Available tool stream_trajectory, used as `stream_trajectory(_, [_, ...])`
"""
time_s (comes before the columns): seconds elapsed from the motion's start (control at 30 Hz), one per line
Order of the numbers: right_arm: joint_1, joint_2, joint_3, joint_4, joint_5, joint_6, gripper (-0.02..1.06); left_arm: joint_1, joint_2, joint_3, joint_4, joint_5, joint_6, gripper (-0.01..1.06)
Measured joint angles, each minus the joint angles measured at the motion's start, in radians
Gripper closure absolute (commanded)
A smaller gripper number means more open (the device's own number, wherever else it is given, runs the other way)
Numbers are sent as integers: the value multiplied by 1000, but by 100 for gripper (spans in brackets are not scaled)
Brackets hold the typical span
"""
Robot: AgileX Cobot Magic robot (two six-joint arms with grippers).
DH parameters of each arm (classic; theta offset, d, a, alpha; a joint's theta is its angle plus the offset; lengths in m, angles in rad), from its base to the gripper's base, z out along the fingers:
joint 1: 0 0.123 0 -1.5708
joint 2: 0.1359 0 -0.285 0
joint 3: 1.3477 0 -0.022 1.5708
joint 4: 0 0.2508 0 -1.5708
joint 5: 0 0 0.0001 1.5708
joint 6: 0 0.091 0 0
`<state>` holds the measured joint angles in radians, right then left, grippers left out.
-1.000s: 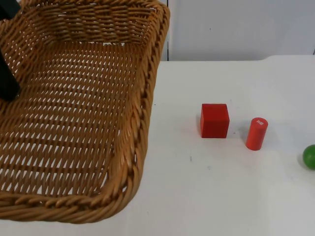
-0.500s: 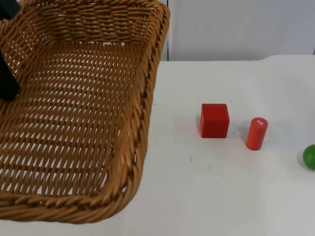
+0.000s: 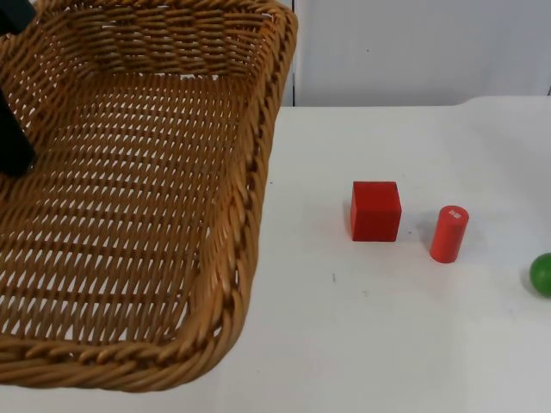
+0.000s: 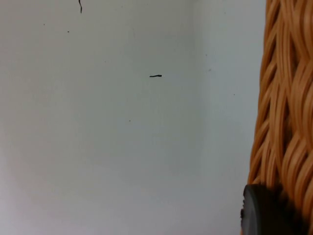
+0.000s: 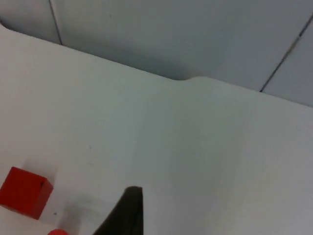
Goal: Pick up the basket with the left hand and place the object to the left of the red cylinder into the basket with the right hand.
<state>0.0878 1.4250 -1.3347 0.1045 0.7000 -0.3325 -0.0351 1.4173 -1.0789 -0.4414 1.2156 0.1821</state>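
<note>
The left claw (image 3: 13, 142) grips the wicker basket (image 3: 146, 215) by its left rim and holds it tilted above the white surface (image 3: 370, 335). Right of it sit the red cube (image 3: 375, 211), then just beside it the upright red cylinder (image 3: 448, 233), then a green ball (image 3: 541, 274). The right claw (image 5: 124, 215) hovers above the cube; how wide it stands, I cannot tell.
</note>
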Motion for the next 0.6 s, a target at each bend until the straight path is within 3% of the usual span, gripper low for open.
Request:
stream_trajectory(0.37, [0,205,-133,270,66,-304,2,0,0,0,0,0,0,105])
stream_trajectory(0.6, [31,291,-164,307,83,-386,2,0,0,0,0,0,0,105])
